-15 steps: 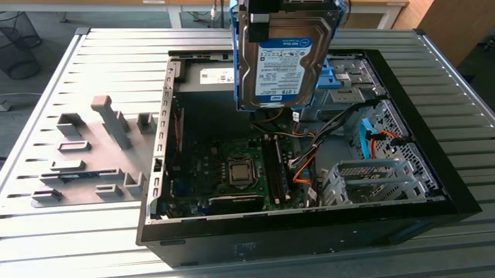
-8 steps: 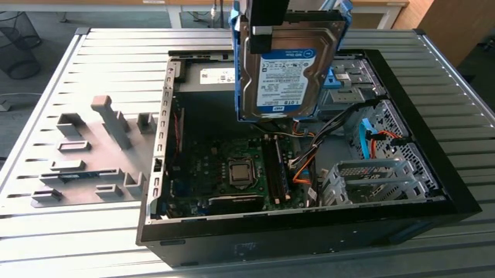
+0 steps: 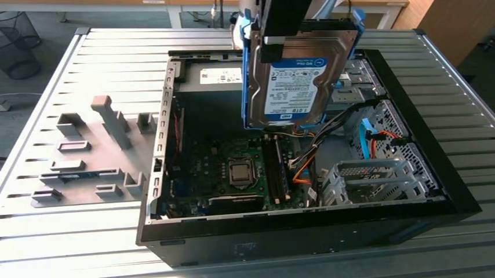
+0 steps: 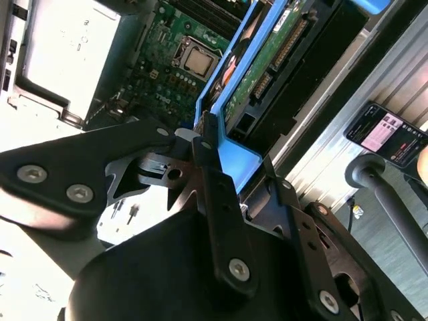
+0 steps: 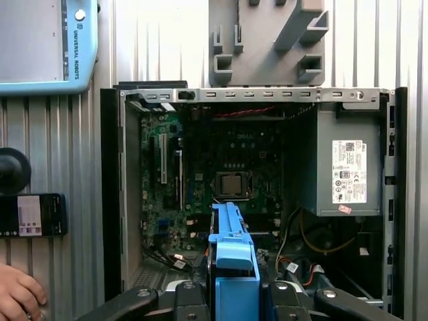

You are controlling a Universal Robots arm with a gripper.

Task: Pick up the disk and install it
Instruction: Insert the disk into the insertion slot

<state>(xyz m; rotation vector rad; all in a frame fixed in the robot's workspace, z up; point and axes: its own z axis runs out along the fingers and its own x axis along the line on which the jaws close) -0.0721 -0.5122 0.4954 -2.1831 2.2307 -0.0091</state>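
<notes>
The disk [image 3: 298,87] hangs upright above the open computer case [image 3: 162,145], its white-and-blue label facing the exterior camera and blue rails along its sides. My gripper [image 3: 288,46] is shut on its upper end. In the second wrist view the black fingers [image 4: 208,157] clamp the blue rail [image 4: 241,160], and the disk's green circuit board [image 4: 264,67] shows beyond. In the first wrist view the blue rail [image 5: 231,247] sticks out between the gripper's [image 5: 234,294] fingers, over the motherboard.
Inside the case lie a motherboard with a CPU [image 3: 241,172], a grey power supply [image 5: 341,167] and a metal drive cage [image 3: 371,179] with orange and blue cables. A grey fixture plate [image 3: 93,150] lies at the exterior view's left. A person's hand [image 5: 17,294] rests beside a dark handset [image 5: 33,215].
</notes>
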